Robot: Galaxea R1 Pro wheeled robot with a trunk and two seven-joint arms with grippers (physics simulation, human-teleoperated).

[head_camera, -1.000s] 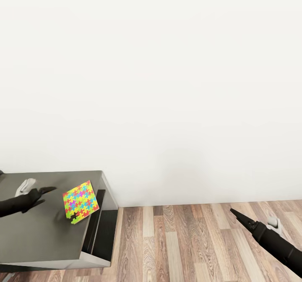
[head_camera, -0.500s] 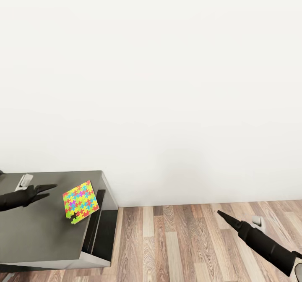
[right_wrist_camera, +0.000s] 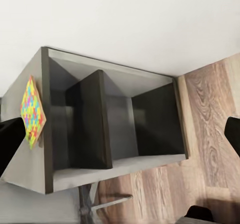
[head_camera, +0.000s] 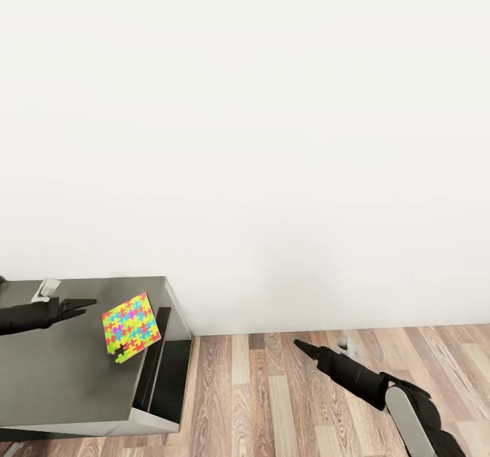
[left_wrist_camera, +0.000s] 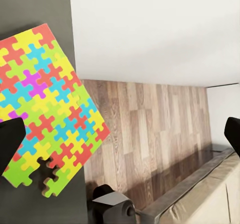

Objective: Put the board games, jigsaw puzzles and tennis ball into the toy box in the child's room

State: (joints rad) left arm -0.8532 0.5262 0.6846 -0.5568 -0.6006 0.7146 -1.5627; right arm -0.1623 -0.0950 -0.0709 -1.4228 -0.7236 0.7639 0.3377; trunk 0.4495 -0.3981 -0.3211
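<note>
Jigsaw puzzle [head_camera: 131,326] flat on dark grey table [head_camera: 61,382] end, white wall, wood floor [head_camera: 286,402], both arms' fingers spread, empty.

A dark grey surface [head_camera: 61,382] stands against the white wall, on a wood-plank floor [head_camera: 286,396]. One multicoloured puzzle [head_camera: 131,327] lies flat on its top near the end edge, turned corner-on. Under that end are two open compartments [right_wrist_camera: 125,129] split by a divider.
</note>
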